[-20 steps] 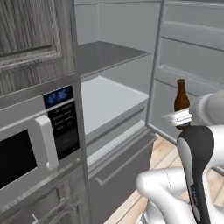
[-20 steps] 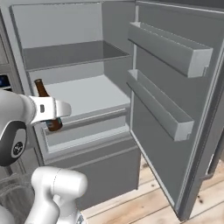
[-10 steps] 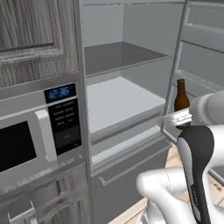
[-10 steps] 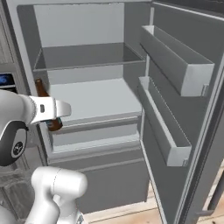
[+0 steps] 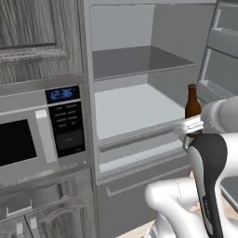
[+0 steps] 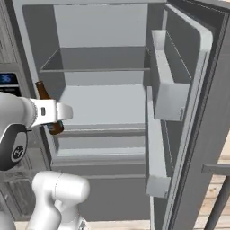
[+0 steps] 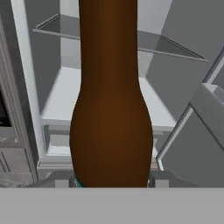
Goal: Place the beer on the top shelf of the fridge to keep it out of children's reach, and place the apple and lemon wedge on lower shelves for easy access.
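Note:
The beer [image 5: 192,103] is a brown bottle held upright in front of the open fridge [image 5: 139,28], with my gripper [image 5: 189,126] shut on its lower body. From the right base the bottle's neck [image 6: 43,91] rises above the gripper [image 6: 60,113]. In the hand view the beer [image 7: 111,109] stands between the fingertips [image 7: 61,179]. The darker top shelf [image 5: 139,60] lies beyond and above the bottle, and a pale lower shelf [image 5: 135,109] sits at about the bottle's height. The apple and lemon wedge are out of view.
A microwave [image 5: 37,135] with a blue clock is built in left of the fridge. The fridge door [image 6: 197,112] stands open on the right, its bins [image 6: 168,90] jutting inward. Drawer fronts [image 6: 103,139] lie under the lower shelf.
The whole picture has shifted: the base has driven, and the fridge interior now faces the cameras more squarely. The gripper holds the beer as before.

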You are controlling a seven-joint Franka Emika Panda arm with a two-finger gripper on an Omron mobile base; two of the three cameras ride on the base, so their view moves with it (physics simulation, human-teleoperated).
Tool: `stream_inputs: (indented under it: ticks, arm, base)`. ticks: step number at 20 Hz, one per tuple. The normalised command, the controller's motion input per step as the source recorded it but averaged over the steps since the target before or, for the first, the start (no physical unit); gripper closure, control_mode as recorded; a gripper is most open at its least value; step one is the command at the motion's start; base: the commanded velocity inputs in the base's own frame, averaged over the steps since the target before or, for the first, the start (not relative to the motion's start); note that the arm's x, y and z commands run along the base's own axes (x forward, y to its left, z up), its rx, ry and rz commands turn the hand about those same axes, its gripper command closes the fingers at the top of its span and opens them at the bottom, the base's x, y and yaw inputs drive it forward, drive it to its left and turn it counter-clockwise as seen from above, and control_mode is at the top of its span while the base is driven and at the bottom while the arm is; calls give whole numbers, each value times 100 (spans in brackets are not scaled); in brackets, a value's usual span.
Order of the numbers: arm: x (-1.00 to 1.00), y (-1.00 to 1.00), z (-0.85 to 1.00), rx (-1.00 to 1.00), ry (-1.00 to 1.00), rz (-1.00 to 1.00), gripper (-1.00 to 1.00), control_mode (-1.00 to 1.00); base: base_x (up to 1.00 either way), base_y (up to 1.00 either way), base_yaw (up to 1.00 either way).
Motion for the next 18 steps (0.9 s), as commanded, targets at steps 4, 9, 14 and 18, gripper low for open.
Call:
stream_inputs:
  ticks: [4, 9, 14, 18]
  arm:
    - [0, 0, 0, 0, 0, 0, 100, 100]
    - [0, 0, 0, 0, 0, 0, 100, 100]
    - [0, 0, 0, 0, 0, 0, 100, 100]
    - [0, 0, 0, 0, 0, 0, 100, 100]
  base:
    - [27, -42, 35]
    - [27, -37, 32]
    - [24, -39, 28]
    - [21, -26, 15]
